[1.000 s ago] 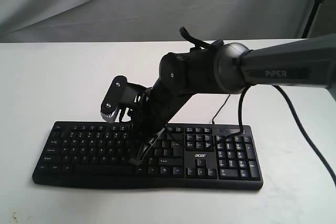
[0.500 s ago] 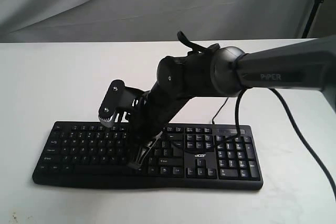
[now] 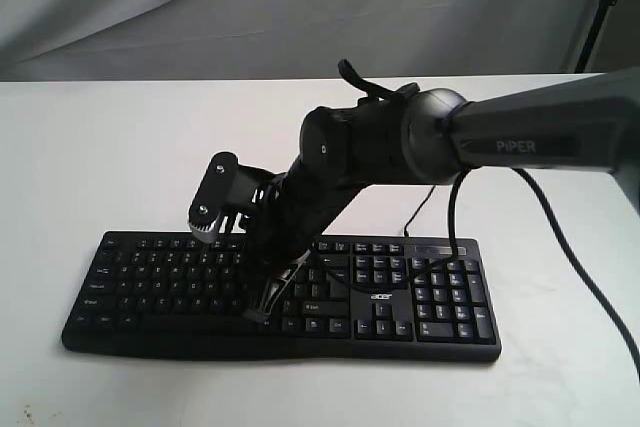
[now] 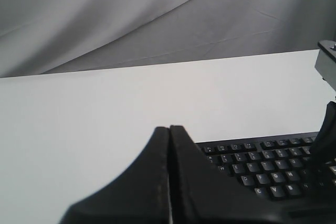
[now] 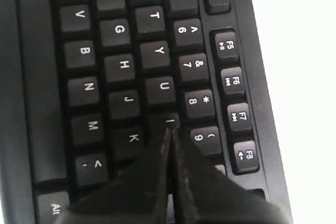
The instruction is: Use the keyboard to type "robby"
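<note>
grey cloth (image 3: 200, 7) hung behind the white table (image 3: 90, 147). on the table's near side lay the black keyboard (image 3: 160, 282), its number pad at the right end. the right arm (image 3: 520, 132) reached in from the right and bent down over the keys. the right tool (image 3: 263, 313) had its fingers pressed together, empty, with the tip down among the middle letter keys, at the i key (image 5: 169, 121); whether it pressed i could not tell. the left tool (image 4: 169, 128) was likewise pinched closed and empty, held clear of the keyboard above the table.
</note>
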